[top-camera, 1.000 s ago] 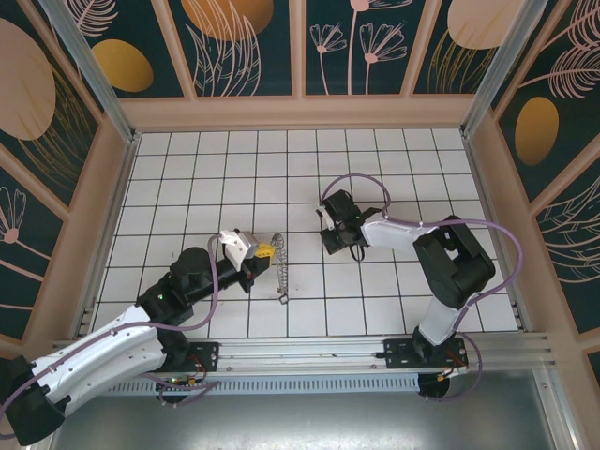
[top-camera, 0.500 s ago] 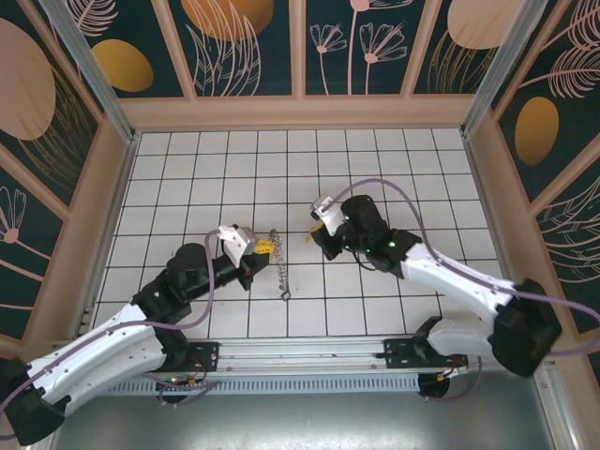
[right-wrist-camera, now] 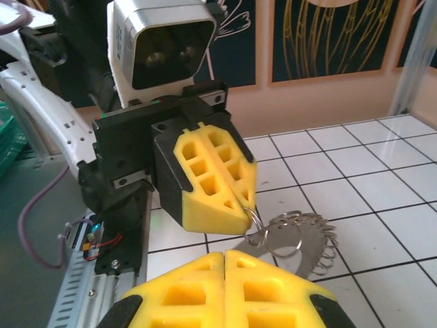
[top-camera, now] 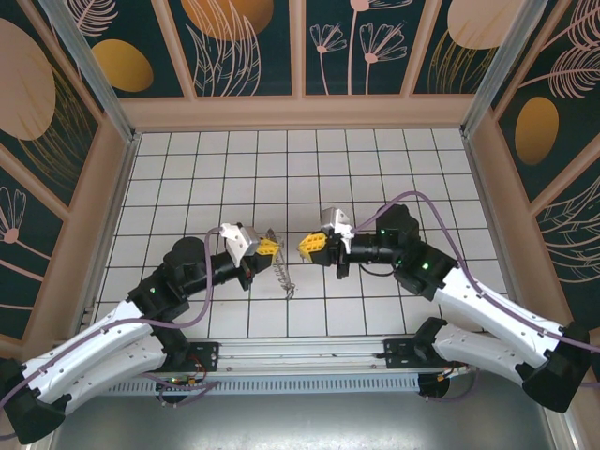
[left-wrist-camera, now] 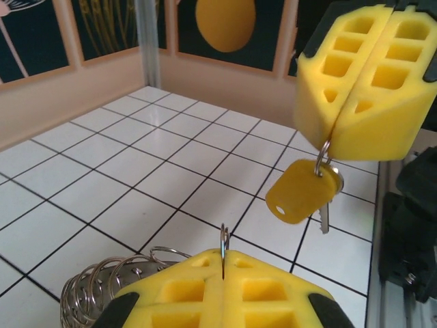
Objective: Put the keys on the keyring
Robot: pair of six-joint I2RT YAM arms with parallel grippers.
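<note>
My left gripper [top-camera: 267, 247] is shut on a thin metal keyring [left-wrist-camera: 223, 240] that stands on edge between its yellow fingers. A chain of linked rings [left-wrist-camera: 102, 290] hangs from it toward the floor [top-camera: 287, 281]. Facing it, my right gripper [top-camera: 310, 246] is shut on a small ring [left-wrist-camera: 322, 156]. From that ring dangle a silver key and a yellow tag [left-wrist-camera: 302, 192]. The two grippers' tips are close together, about one tile apart. In the right wrist view the left gripper's fingers [right-wrist-camera: 217, 179] hold the keyring [right-wrist-camera: 254, 225] just above my right gripper [right-wrist-camera: 225, 255].
The white tiled floor [top-camera: 216, 169] is walled by tan boards [top-camera: 300, 111] on three sides. A metal rail [top-camera: 309, 354] with both arm bases runs along the near edge. The left arm's camera housing [right-wrist-camera: 162, 41] looms near the right gripper.
The right arm has unfolded and swung its gripper left and up, so it now faces the left gripper. The left gripper rose slightly with the ring chain.
</note>
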